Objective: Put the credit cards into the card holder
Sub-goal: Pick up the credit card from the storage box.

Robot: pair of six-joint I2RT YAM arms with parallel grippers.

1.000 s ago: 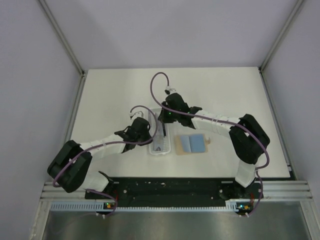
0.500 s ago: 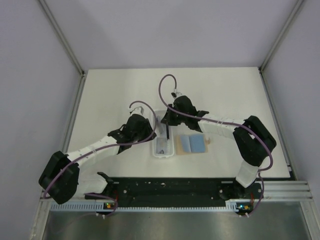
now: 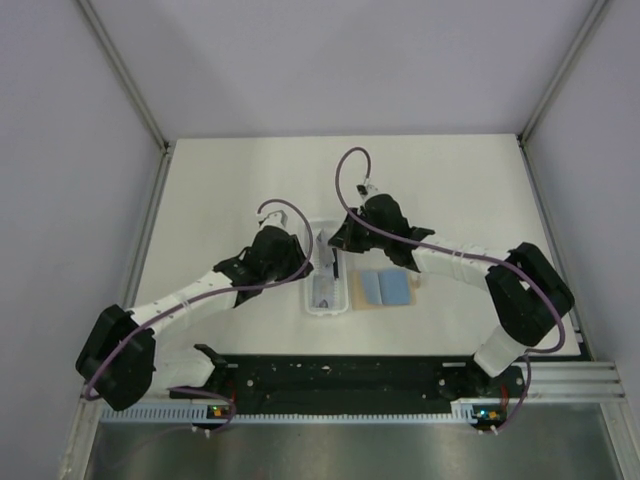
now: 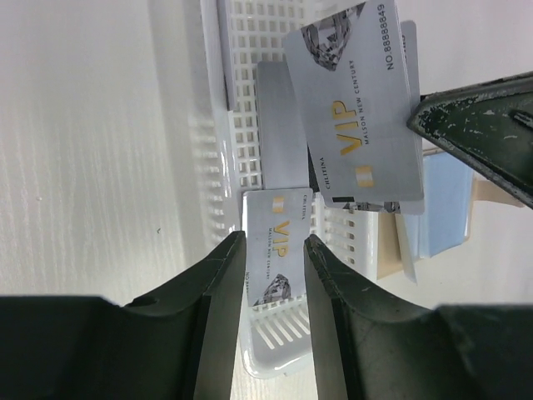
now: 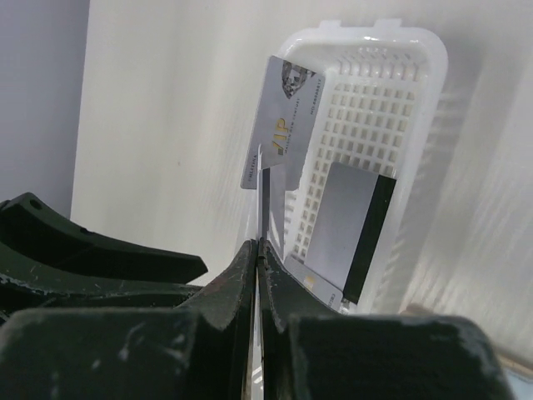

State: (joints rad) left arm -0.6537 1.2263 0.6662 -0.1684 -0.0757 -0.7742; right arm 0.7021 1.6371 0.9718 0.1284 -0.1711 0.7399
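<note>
Right wrist view is showing the right gripper clamping tight on one edge of a silver VIP card, which is standing up above the white mesh tray. Whether a second card is riding behind it I cannot tell. A striped card is lying flat in the tray. The left gripper is hanging over the tray with its jaws spread, straddling another card without pinching it. The card holder is lying open just beside the tray, blue lining up. The step in hand seems to be carrying the lifted card to the holder. The right arm should be lining the card's free edge with a pocket mouth and sliding it in at a shallow angle. The left is probably better off steadying the holder, which looks light enough to skid
</note>
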